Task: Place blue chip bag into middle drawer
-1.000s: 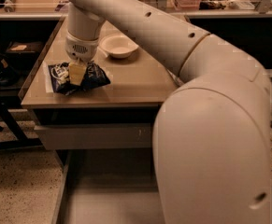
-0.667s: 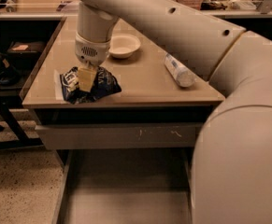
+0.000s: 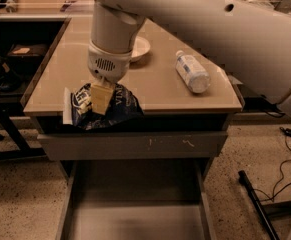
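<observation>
Down front, the middle drawer (image 3: 135, 220) stands open. Above it, at the front edge of the table (image 3: 50, 84), I see my gripper (image 3: 101, 97) pinched shut on the blue chip bag (image 3: 123, 107). Farther back: bottle (image 3: 192, 72) on its side, then bowl (image 3: 139, 47).

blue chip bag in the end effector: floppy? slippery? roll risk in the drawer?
Likely floppy: the blue chip bag crumples and sags around the end effector, which pinches it at the front edge of the table. Probably light, since it hangs from one pinch. Its crinkly film may slip; released above the middle drawer it should land softly, not roll.
</observation>
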Tool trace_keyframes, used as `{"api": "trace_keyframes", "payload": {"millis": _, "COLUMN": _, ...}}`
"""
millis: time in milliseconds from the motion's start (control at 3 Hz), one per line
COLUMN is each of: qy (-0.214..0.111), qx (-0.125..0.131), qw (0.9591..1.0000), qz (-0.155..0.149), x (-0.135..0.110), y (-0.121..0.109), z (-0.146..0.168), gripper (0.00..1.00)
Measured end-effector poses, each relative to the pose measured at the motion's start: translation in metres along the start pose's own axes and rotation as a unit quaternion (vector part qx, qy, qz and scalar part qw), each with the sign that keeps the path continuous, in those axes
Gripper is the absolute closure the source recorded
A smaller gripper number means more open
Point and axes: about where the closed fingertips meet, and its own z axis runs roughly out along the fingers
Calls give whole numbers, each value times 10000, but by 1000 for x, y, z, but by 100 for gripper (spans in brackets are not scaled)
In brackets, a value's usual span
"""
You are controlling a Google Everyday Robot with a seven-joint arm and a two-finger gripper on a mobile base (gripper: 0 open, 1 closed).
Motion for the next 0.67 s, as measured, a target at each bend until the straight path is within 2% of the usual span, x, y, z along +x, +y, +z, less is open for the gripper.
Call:
{"api": "trace_keyframes", "payload": {"millis": 333, "qy": -29, "qx": 35, "qw": 10000, "qz": -11, "x": 0, "y": 2, "z": 0, "gripper": 100}}
{"api": "trace_keyframes", "payload": {"millis": 667, "qy": -120, "qx": -51, "qw": 9992, "qz": 365, "x": 12, "y": 26, "z": 13, "gripper": 100}}
